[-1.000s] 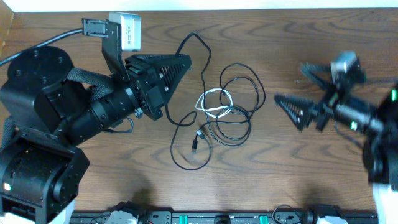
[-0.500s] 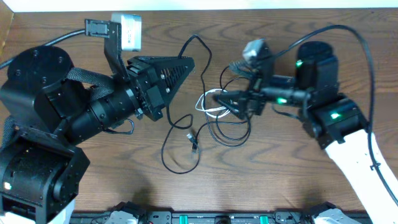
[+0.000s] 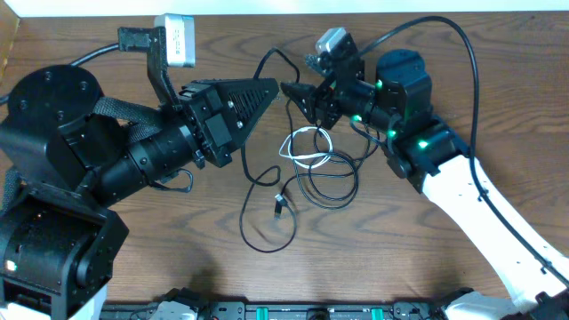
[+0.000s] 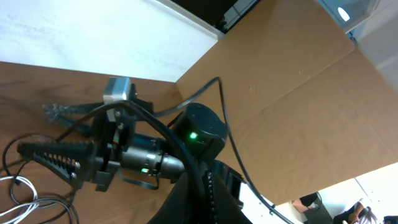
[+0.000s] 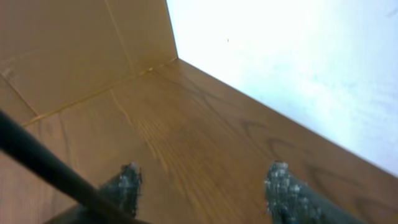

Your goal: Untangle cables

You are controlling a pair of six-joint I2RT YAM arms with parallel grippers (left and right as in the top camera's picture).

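Cables [image 3: 313, 161], upper loops hidden under right gripper [image 3: 293, 93], jaws apart; left gripper [image 3: 265, 89] clenched, hold unclear

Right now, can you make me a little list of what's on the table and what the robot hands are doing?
table: brown wood
black cables: thin loops crossing each other in the middle
white cable: small loop lying among the black ones
left gripper: shut, tip close to a black cable
right gripper: open, fingers apart, pointing toward the left gripper at the far end of the pile
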